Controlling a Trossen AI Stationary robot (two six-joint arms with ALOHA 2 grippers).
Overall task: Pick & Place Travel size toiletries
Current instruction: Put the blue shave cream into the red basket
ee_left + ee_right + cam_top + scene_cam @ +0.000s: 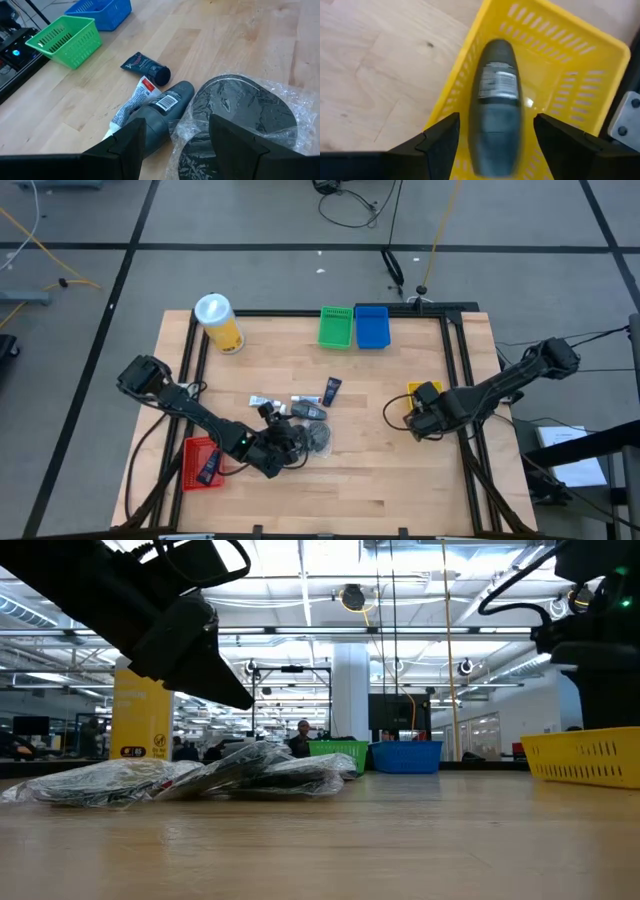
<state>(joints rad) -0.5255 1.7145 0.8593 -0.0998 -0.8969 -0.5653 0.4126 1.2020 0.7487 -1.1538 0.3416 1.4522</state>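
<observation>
Several toiletries lie in a pile at the table's middle: a dark grey oblong bottle (pixel 162 112), a dark flat tube (pixel 145 67), a pale sachet (pixel 134 102) and round dark discs in clear wrap (pixel 240 112). My left gripper (pixel 175 135) hangs open just above the bottle and the wrapped discs (pixel 318 438), clear of both. My right gripper (pixel 495 137) is open over the yellow tray (pixel 555 75). A dark oblong bottle (pixel 496 100) lies lengthwise in that tray between its fingers, with a gap on each side. One dark tube (pixel 208 468) lies in the red tray (pixel 200 450).
A tall yellow canister with a white lid (pixel 220 323) stands at the far left. A green tray (pixel 336 326) and a blue tray (pixel 371 326) sit at the far edge. A black frame (pixel 455 360) borders the table. Bare wood lies between the pile and the yellow tray (pixel 425 390).
</observation>
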